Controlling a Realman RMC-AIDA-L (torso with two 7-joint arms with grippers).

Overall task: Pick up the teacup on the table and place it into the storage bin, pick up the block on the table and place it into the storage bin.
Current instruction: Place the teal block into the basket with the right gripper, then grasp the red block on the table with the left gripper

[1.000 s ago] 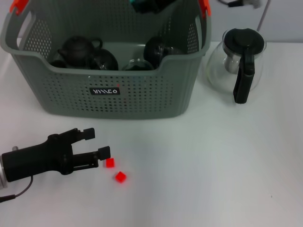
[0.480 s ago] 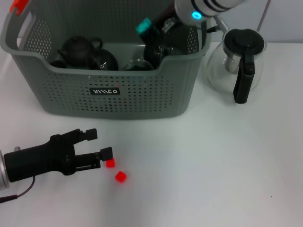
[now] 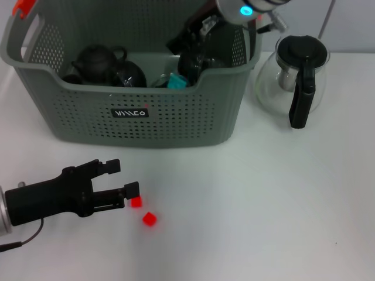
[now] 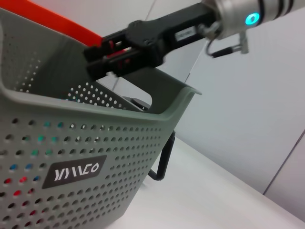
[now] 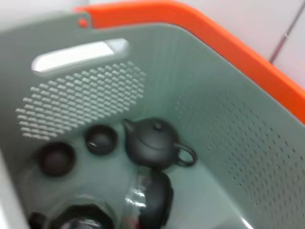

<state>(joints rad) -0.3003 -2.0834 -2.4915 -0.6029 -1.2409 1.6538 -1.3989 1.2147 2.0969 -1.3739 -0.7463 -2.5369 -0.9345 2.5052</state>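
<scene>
The grey perforated storage bin stands at the back of the table. My right gripper hangs open over the bin's right end, holding nothing. Below it a teal block lies inside the bin. Two small dark teacups rest on the bin floor beside a dark teapot. On the table in front, my left gripper lies low and open. Two red blocks sit just past its lower fingertip.
A glass pot with a black lid and handle stands right of the bin. The dark teapot sits in the bin's left part. Orange-tipped handles rise at the bin's ends. White tabletop extends to the front right.
The teal block has left my right gripper and dropped into the bin. The left gripper and both red blocks have stayed put.
</scene>
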